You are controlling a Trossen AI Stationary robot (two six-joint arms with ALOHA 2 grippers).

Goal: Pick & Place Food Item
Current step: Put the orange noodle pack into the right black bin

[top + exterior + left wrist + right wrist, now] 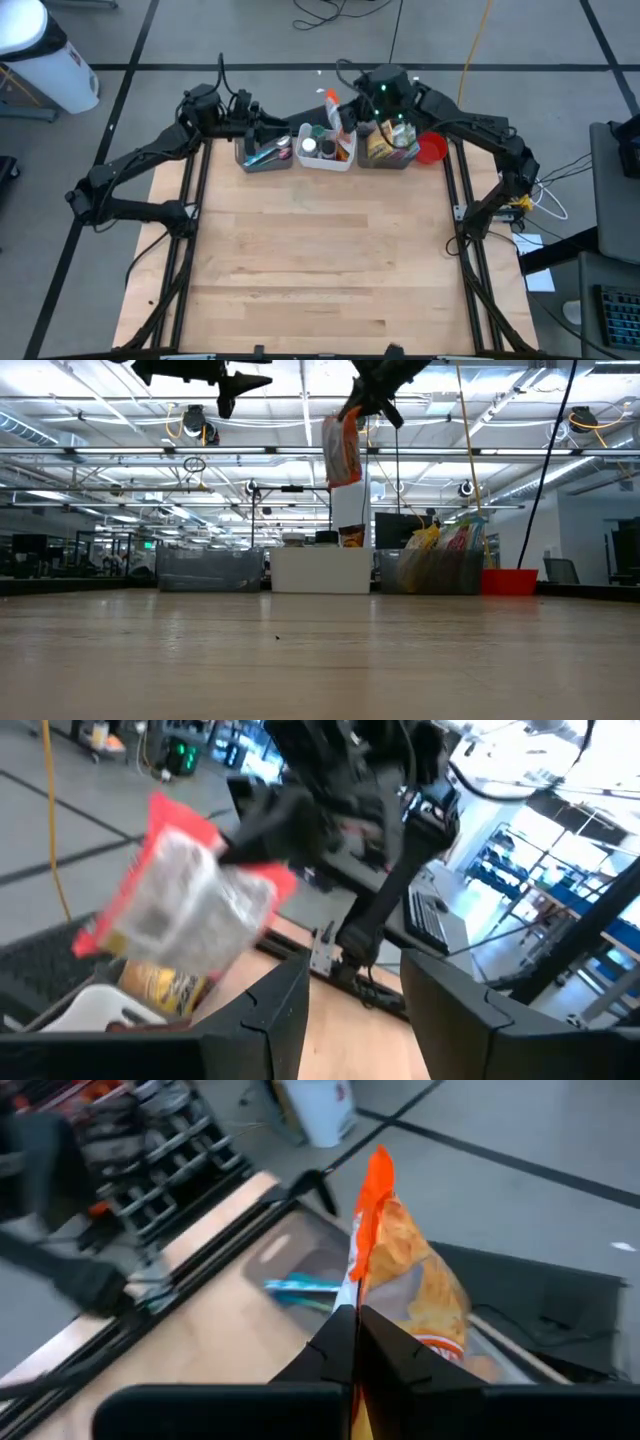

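Observation:
An orange snack bag [342, 452] hangs in the air over the white middle bin [325, 158] at the table's far edge, and my right gripper [355, 1335] is shut on it. The left wrist view shows the same bag [185, 905] under the right arm. My left gripper [355, 1010] stands open and empty above the grey left bin [265, 158]; it shows high up in the low view [235, 385]. The bins rest on their bottoms on the wooden table [320, 260]. My right gripper pinches the snack bag at its sealed edge [362, 1295] between its two shut fingers. The fingers come from the table's right side, slanting a little downward. The bag hangs below the fingers [362, 405], lifted clear of the bins.
A grey right bin [388, 152] holds several yellow and green packets, with a red bowl [432, 150] beside it. The left bin holds a teal item [300, 1288]. The wooden table spreads toward the near edge. Black frame rails [190, 250] run along both sides.

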